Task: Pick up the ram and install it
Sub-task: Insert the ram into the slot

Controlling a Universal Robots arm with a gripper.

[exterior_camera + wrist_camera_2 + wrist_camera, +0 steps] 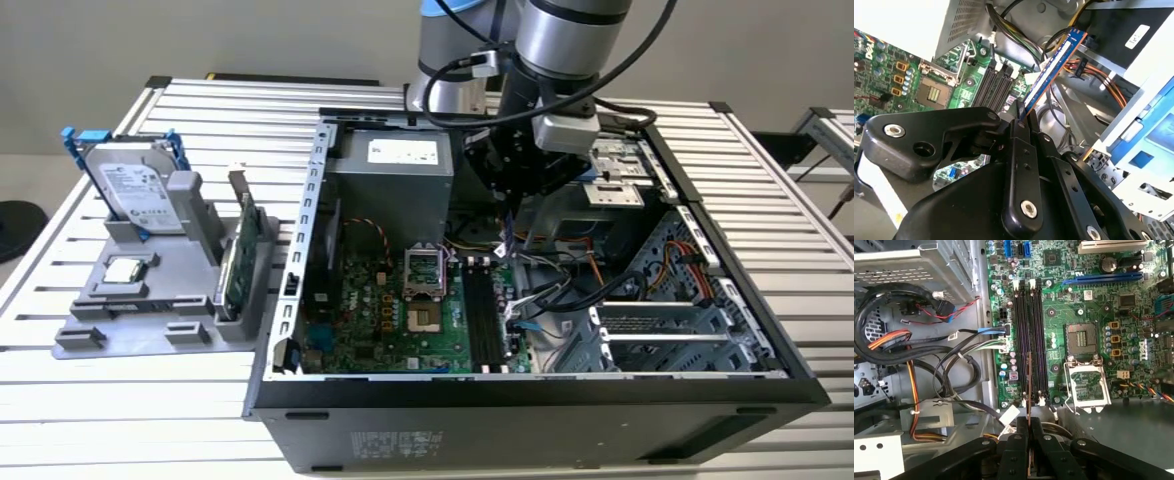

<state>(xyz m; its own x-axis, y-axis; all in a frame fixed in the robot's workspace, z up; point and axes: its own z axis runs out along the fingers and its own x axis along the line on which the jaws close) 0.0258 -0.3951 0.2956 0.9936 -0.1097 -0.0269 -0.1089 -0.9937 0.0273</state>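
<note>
My claw [1021, 117] is pinched tight on the ram [1054, 67], a thin blue stick seen edge-on near the middle of the first wrist view. I am carrying it above the long black slots [1029, 335] on the green board [1089, 305]. I think lining it up straight matters now.

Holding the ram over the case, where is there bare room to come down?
Claw grips the ram. The black memory slots are bare, bordered by the CPU socket. The cable bundle beside them is crowded.
</note>
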